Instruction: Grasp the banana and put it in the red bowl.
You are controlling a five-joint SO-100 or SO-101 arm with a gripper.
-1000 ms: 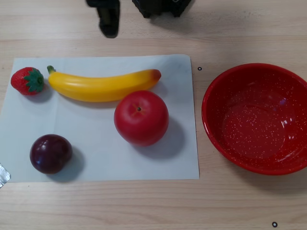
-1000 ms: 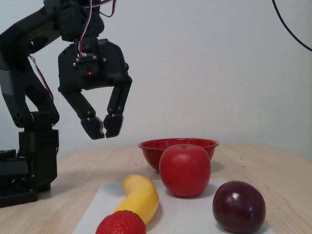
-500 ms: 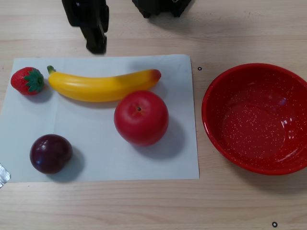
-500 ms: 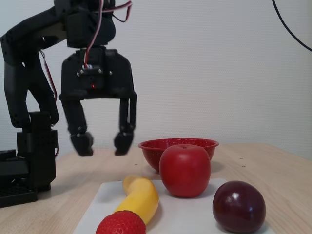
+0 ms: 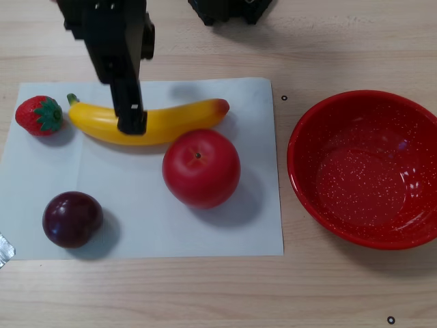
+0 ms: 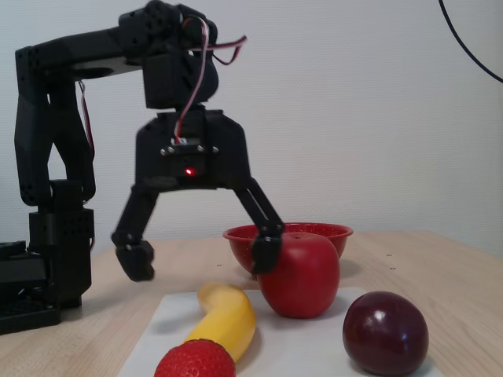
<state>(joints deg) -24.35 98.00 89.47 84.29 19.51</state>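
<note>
The yellow banana [image 5: 174, 119] [image 6: 229, 316] lies on a white paper sheet, its green stem end beside a strawberry. My black gripper [image 5: 121, 96] [image 6: 201, 259] hangs over the banana's stem half, open wide, with one fingertip on each side of it and slightly higher than its top. In the other view one finger [image 5: 131, 117] crosses in front of the banana. Nothing is held. The red bowl [image 5: 410, 116] [image 6: 322, 231] stands on bare wood to the right of the sheet in the other view; in the fixed view it is partly hidden behind the apple.
A red apple [image 5: 201, 167] [image 6: 302, 275] sits just below the banana's reddish tip in the other view. A strawberry [image 5: 39, 115] [image 6: 195, 360] and a dark plum [image 5: 72, 219] [image 6: 385, 333] also rest on the paper sheet [image 5: 136, 225]. The arm's base [image 6: 47, 259] stands at the left.
The gripper has come down and forward from beyond the sheet's far edge to over the banana. Its jaws have spread from nearly shut to wide open.
</note>
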